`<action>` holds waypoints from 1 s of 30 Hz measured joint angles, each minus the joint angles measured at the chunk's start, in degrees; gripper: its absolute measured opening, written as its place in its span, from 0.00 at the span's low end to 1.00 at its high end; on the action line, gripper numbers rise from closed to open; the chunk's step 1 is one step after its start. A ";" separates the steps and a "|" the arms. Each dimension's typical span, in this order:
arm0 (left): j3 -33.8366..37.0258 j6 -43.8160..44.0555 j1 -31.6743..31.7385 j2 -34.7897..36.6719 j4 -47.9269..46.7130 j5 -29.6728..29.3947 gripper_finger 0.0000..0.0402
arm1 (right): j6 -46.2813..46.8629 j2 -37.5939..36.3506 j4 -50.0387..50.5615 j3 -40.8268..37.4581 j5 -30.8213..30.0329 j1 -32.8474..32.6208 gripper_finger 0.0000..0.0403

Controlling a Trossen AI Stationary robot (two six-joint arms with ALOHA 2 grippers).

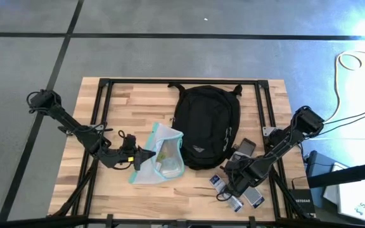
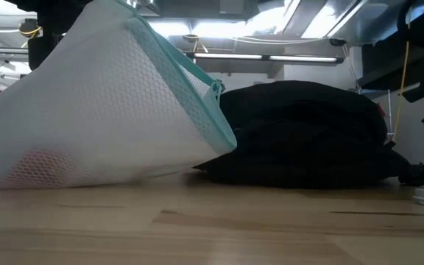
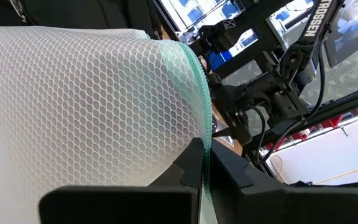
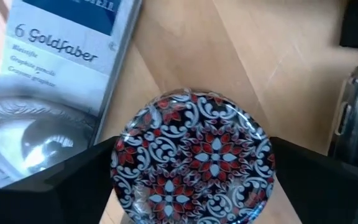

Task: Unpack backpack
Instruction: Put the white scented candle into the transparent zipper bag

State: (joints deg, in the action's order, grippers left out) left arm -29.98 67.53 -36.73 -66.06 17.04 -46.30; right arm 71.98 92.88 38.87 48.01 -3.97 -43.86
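Table: wood top point(image 1: 119, 95) with a black frame, on a grey floor.
Backpack: black bag point(image 1: 206, 123) lying flat near the middle, a bit toward 1 o'clock.
Pouch: white mesh with a teal edge point(image 1: 162, 155), at 9 o'clock from the backpack, just beside it.
Left gripper: point(image 1: 146, 154) fingers pressed together, pinching the pouch edge.
Right gripper: point(image 1: 232, 185) at 5 o'clock from the backpack, fingers spread wide on both sides of a round patterned disc point(image 4: 191, 163).
Tin: pencil tin point(image 4: 55, 81) next to the disc.
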 joint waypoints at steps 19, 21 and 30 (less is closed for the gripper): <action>0.00 0.00 0.00 0.00 0.02 -0.24 0.00 | -3.99 -0.04 -3.50 0.37 -0.51 0.00 0.75; 0.00 0.00 0.00 0.00 0.02 -0.33 0.00 | -5.07 -0.04 -3.07 1.39 -0.92 0.00 0.75; 0.00 0.00 0.02 0.00 0.03 -0.42 0.00 | -12.25 -0.15 -0.85 8.33 -5.44 1.17 0.71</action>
State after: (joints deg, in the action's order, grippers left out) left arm -29.98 67.53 -36.71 -66.06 17.07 -46.72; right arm 59.74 92.73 38.02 56.34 -9.41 -42.69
